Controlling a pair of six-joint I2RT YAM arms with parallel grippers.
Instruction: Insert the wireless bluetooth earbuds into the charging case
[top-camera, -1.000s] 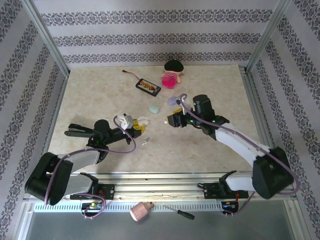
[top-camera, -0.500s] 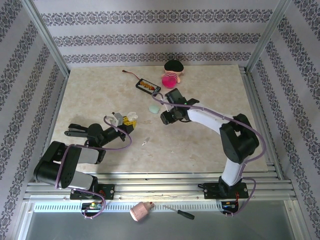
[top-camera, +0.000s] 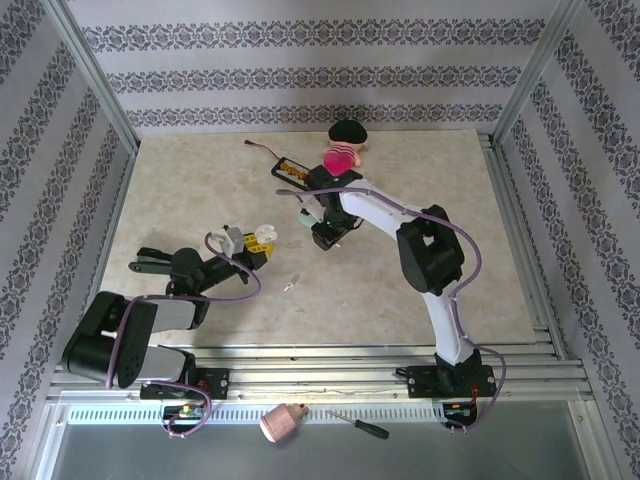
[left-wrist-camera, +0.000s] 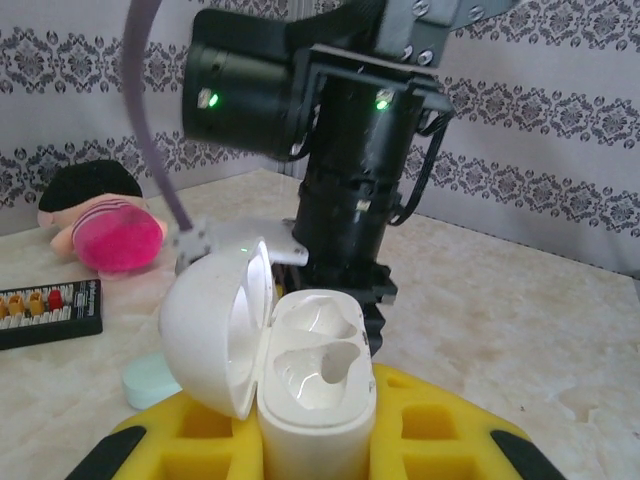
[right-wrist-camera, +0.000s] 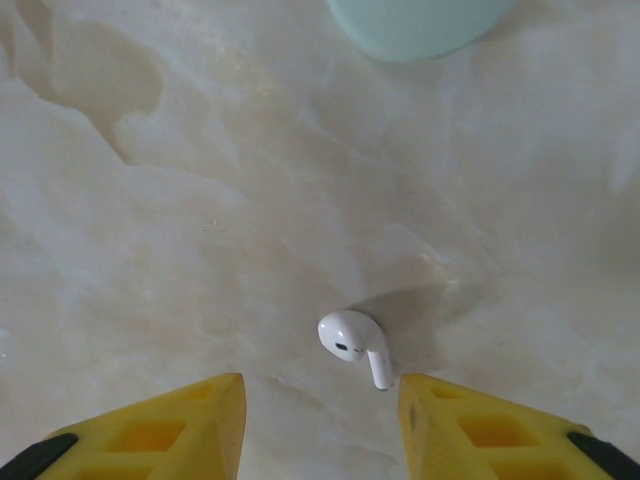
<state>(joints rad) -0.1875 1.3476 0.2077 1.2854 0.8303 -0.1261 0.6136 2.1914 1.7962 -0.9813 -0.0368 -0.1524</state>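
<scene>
Your right arm (top-camera: 385, 210) had come down toward the worktop (top-camera: 180, 180) since a moment before. The right jaws hung spread, straddling a white earbud (right-wrist-camera: 352, 343) that lay on the worktop near a mint case (right-wrist-camera: 415, 20). The left jaws clenched the open white charging case (left-wrist-camera: 300, 370), left of that earbud.
</scene>
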